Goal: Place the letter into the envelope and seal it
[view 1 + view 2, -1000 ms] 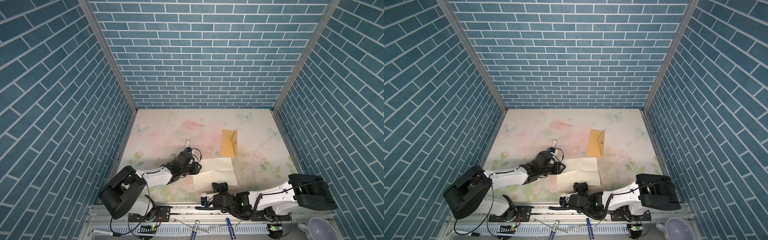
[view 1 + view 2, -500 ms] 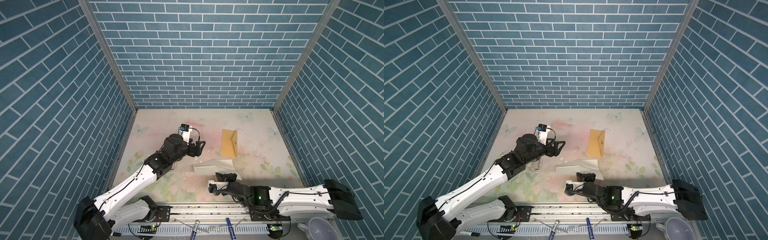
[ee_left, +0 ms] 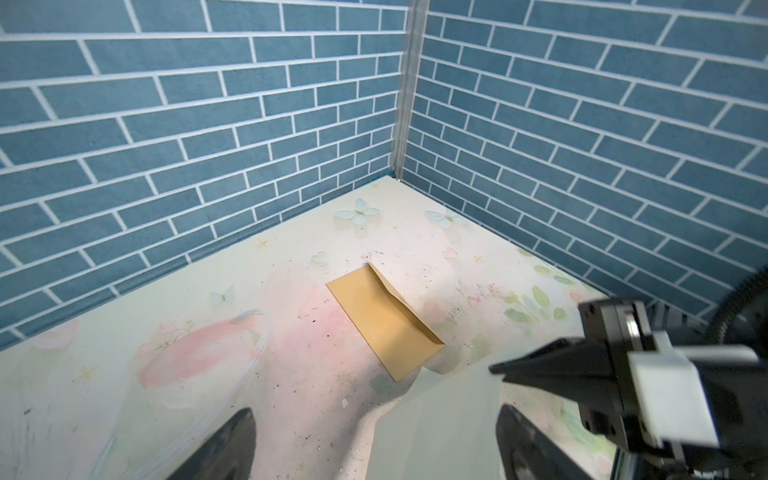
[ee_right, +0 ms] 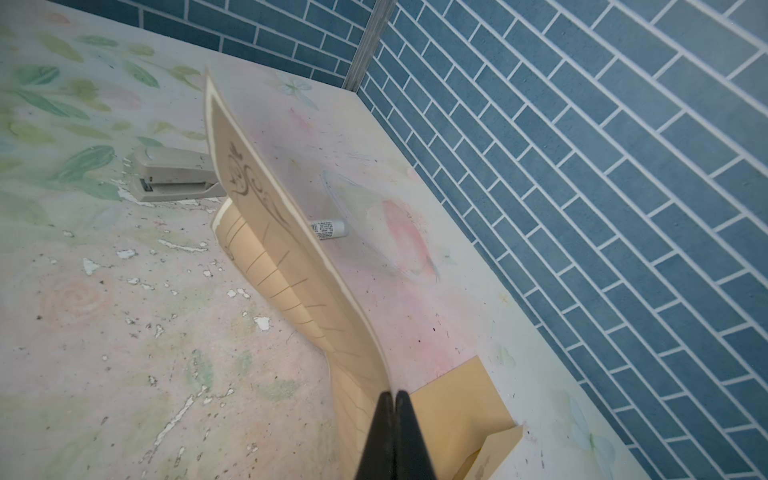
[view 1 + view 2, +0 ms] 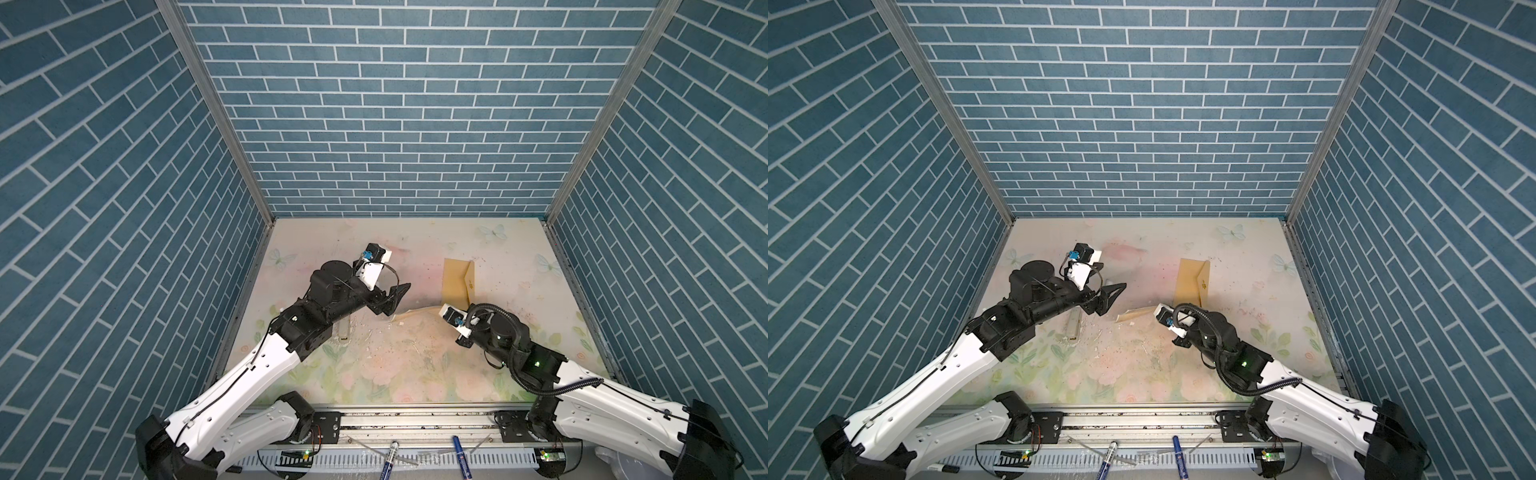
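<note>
The tan envelope (image 5: 457,282) (image 5: 1192,282) lies flat at the back right of the table, its pointed flap raised on the right side (image 3: 382,320) (image 4: 457,399). My right gripper (image 4: 392,392) is shut on one edge of the cream letter (image 4: 282,257), right beside the envelope's near end. The sheet stands on edge and is held up clear of the table (image 5: 415,315) (image 5: 1133,316) (image 3: 449,415). My left gripper (image 5: 395,295) (image 5: 1111,295) (image 3: 376,409) hovers open left of the letter, holding nothing. In the left wrist view the right gripper (image 3: 540,365) shows as a black wedge.
A grey stapler (image 4: 170,174) (image 5: 344,328) lies on the table under the left arm. A small white tube (image 4: 328,228) lies behind the letter. Markers (image 5: 388,455) rest on the front rail. Blue brick walls close in three sides.
The letter lay flat; now the right gripper has lifted its edge and carried it back right to the envelope. The left gripper opened wider and rose away.
</note>
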Controlling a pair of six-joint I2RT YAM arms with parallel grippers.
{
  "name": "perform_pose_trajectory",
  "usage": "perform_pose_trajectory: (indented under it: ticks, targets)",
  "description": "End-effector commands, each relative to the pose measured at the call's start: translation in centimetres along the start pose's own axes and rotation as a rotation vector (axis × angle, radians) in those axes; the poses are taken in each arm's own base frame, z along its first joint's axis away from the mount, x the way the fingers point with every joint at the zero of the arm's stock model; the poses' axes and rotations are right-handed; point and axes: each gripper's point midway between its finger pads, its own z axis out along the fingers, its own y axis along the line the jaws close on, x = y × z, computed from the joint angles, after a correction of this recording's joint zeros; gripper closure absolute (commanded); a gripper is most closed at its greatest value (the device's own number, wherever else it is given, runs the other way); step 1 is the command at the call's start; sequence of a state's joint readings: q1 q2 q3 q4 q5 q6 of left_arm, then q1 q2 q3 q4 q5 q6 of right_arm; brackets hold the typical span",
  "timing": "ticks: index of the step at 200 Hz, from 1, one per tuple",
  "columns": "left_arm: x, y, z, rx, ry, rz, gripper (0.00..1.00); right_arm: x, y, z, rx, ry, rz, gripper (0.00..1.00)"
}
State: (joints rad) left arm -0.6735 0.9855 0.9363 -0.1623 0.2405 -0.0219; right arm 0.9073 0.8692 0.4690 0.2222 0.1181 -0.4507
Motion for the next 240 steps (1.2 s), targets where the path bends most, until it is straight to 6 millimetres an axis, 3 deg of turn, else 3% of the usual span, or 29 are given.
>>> perform_pose_trajectory:
  ticks: [1, 21, 97, 140, 176, 207, 240]
  targets:
    - [0.3, -1.3, -0.5, 0.079, -0.012, 0.109, 0.09, -2.7, -1.4, 0.2, -0.058, -0.076, 0.090, 1.00]
    - [1.2, -1.7, -0.5, 0.097, -0.022, 0.154, 0.10, -2.7, -2.5, 0.3, -0.051, -0.070, 0.113, 1.00]
    - [4.3, -1.3, 0.5, 0.093, 0.003, 0.302, 0.09, -3.7, -1.8, -0.2, -0.156, -0.115, 0.117, 1.00]
    - [4.0, -0.6, 0.8, 0.057, 0.007, 0.336, 0.09, -3.0, -0.9, -0.3, -0.192, -0.100, 0.109, 1.00]
    - [4.1, -1.9, 1.0, 0.135, -0.012, 0.381, 0.10, -3.2, -0.5, -0.6, -0.215, -0.113, 0.111, 1.00]
    - [4.7, -3.0, 1.6, 0.212, -0.012, 0.409, 0.18, -3.4, -0.3, -0.6, -0.227, -0.120, 0.110, 1.00]
    - [5.3, -3.3, 2.2, 0.244, 0.006, 0.409, 0.37, -3.6, -0.3, -0.5, -0.236, -0.122, 0.112, 1.00]
